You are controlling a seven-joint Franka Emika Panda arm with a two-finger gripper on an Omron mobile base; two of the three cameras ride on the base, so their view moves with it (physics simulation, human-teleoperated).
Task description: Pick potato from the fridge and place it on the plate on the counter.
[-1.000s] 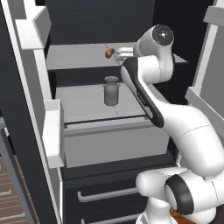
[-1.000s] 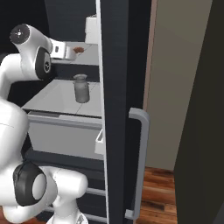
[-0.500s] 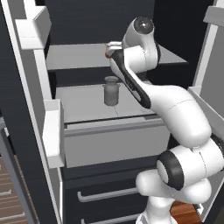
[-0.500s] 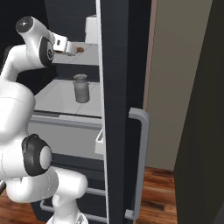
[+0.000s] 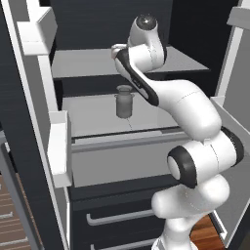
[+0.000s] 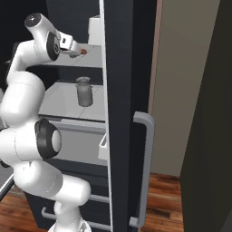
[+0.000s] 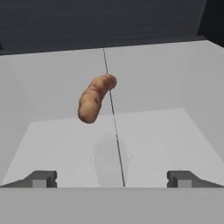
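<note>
You see no writing or labels on anything here. The potato [image 7: 96, 99] lies on the upper shelf [image 5: 88, 62] of the fridge [image 5: 29, 122], ahead of the gripper [image 7: 111, 179], whose fingers are spread wide with nothing between them. In the left base view the arm hides the potato; in the right base view it is a small blur [image 6: 84, 51]. One shelf below the potato stands a grey lidded jar [image 5: 124, 101]; its contents cannot be made out.

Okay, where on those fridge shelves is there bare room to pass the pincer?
Bare light grey shelf lies either side of the small brown-orange oval potato. On the lower shelf, room flanks the grey lidded jar; the arm crowds its right.
</note>
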